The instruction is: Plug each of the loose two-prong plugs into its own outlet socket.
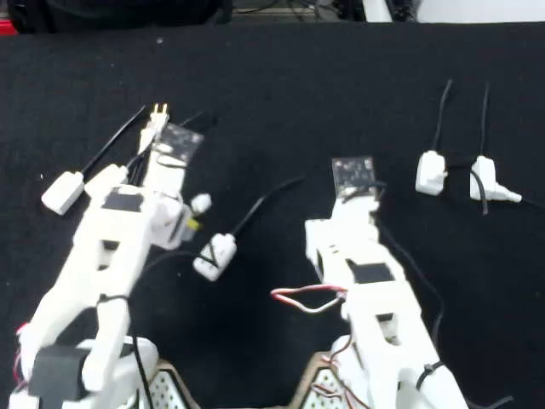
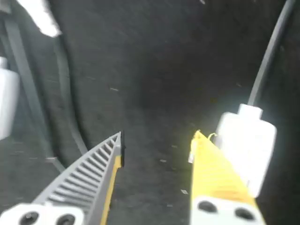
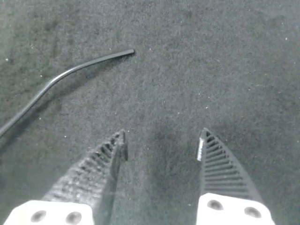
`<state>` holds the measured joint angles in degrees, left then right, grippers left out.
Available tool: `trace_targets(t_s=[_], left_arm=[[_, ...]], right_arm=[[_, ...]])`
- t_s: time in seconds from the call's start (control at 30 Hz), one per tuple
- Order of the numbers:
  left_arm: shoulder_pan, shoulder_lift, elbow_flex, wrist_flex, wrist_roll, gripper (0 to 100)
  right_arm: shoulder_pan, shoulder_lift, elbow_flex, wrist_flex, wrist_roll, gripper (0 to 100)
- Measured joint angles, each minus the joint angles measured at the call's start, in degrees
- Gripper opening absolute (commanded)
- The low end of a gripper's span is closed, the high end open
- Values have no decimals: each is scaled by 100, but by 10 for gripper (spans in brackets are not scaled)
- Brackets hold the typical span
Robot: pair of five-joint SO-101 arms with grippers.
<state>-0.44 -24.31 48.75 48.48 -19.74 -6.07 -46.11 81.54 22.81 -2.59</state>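
Left hand (image 2: 157,138): open wide, with nothing between its fingers. A white outlet socket sits just beside the yellow finger (image 2: 213,171), outside the gap. Its black cord (image 2: 269,61) runs to the upper right of the left wrist view.

Right hand (image 3: 161,140): open wide and holding nothing, above the black bench (image 3: 225,70). A black cable (image 3: 70,72) crosses the upper left of the right wrist view, apart from the fingers.

High view: the same socket (image 1: 215,254) lies left of centre, between the two arms. A white block (image 1: 63,192) lies at the left edge. At the upper right, a corded white piece (image 1: 430,173) lies near another white piece (image 1: 487,181). Whether these two are plugs or sockets cannot be told.
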Motion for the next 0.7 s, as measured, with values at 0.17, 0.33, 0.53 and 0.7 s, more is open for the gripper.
trace_targets(t_s=[0.17,0.33,0.53,0.7], left_arm=[[185,-79,695,-149,-114,228],[1064,-97,1125,-527,343,229],[2110,-571,695,343,932,229],[2233,-914,-70,1037,897,230]], right_arm=[[0,0,0,0,0,230],[35,0,0,0,0,230],[554,0,0,-132,-79,230],[695,0,0,-211,-308,230]])
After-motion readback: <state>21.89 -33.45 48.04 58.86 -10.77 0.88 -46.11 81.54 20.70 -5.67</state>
